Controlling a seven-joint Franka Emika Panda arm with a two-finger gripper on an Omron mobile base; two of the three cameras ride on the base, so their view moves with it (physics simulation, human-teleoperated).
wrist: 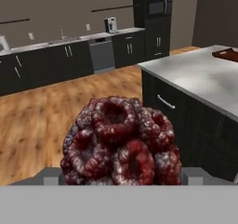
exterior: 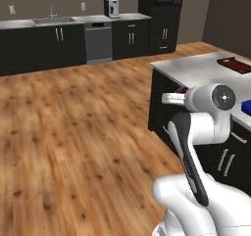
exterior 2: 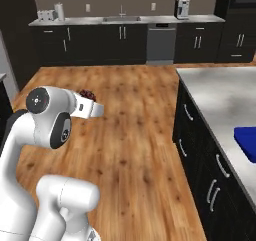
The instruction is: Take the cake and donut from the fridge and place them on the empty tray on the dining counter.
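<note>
while the gripper (wrist: 122,179) holds the cake (wrist: 122,141) tight between its fingers, the carrying step is on; next it should go to the tray (exterior: 235,64) on the dining counter (exterior: 196,71).

- The arm (exterior: 188,147) is raised from its base, bent at the elbow, with the forearm held roughly level.
- The gripper (wrist: 122,174) is closed around the cake (wrist: 122,141), which sits between the widely spread jaws.
</note>
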